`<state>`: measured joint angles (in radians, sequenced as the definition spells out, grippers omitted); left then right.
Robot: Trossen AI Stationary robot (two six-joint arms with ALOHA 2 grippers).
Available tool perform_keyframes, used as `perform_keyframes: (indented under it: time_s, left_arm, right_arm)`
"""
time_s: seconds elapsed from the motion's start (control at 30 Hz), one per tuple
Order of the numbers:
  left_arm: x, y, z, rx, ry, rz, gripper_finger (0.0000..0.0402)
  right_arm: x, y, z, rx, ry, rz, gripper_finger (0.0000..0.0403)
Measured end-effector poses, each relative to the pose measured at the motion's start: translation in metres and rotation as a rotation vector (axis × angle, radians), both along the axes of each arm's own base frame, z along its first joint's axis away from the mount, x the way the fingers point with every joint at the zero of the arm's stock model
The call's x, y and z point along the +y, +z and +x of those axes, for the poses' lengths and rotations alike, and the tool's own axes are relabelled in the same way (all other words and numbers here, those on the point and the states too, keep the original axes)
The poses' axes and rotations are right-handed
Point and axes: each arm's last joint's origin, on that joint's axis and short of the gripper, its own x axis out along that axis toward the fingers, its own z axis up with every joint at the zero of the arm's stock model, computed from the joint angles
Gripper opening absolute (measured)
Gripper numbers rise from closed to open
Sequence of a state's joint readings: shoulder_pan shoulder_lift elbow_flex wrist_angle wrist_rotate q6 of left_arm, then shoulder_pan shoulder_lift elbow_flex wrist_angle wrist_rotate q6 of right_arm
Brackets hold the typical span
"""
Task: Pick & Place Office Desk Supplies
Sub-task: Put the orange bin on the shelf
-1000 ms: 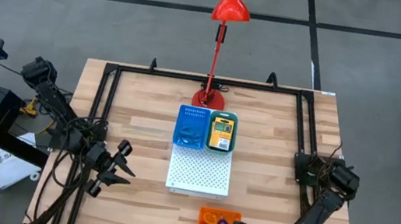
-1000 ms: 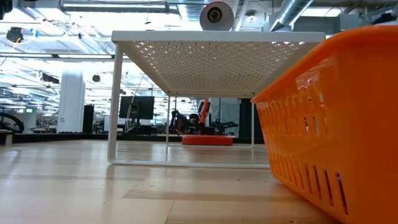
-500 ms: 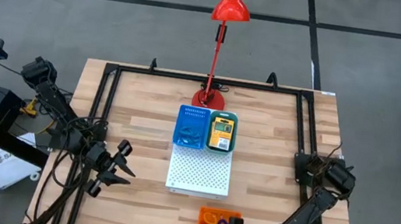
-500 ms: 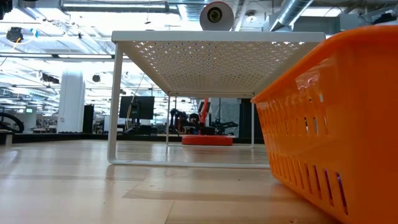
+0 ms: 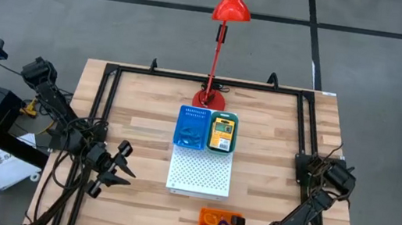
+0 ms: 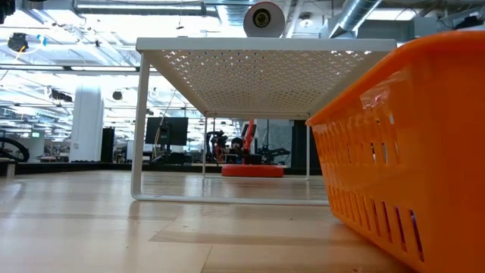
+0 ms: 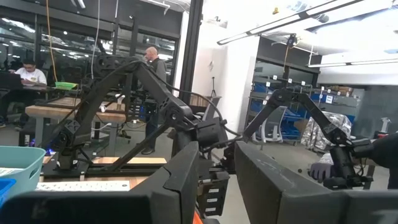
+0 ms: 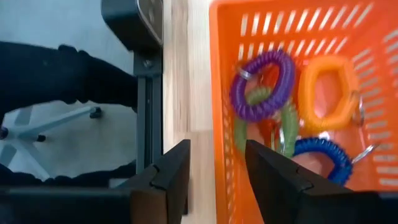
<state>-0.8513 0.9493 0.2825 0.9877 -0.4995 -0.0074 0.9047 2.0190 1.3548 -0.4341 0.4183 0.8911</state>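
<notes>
The right gripper [image 8: 214, 177] hangs over the near wall of the orange tray [image 8: 221, 93] at the tabletop's [image 5: 135, 131] front edge, fingers parted and nothing between them, probably lining up to grip the tray with the coil loops inside. I count four loops: purple [image 8: 261, 86], orange [image 8: 329, 87], green [image 8: 287, 127], blue [image 8: 323, 158], though tangled. Blue tray [image 5: 192, 127] and teal tray [image 5: 222, 133] with one crayon box sit on the white board [image 5: 200, 177]. The left gripper [image 5: 126, 171] waits at the left, partly open, empty.
</notes>
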Motion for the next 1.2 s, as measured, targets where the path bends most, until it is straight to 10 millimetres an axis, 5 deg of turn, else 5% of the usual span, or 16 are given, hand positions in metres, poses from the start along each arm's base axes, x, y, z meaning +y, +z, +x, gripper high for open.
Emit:
perform_keyframes:
  time_s: [0.43, 0.9, 1.2]
  left_arm:
    - [0.0, 0.0, 0.0, -0.001, 0.0, -0.001, 0.0098]
    - [0.0, 0.0, 0.0, 0.0, 0.0, -0.001, 0.0098]
    - [0.0, 0.0, 0.0, 0.0, 0.0, -0.001, 0.0098]
  right_arm:
    - [-0.003, 0.001, 0.004, -0.005, -0.007, 0.0, 0.0014]
    - [0.0, 0.002, 0.001, -0.046, -0.023, -0.016, 0.0006]
    - [0.017, 0.027, 0.002, -0.127, -0.026, 0.012, 0.0005]
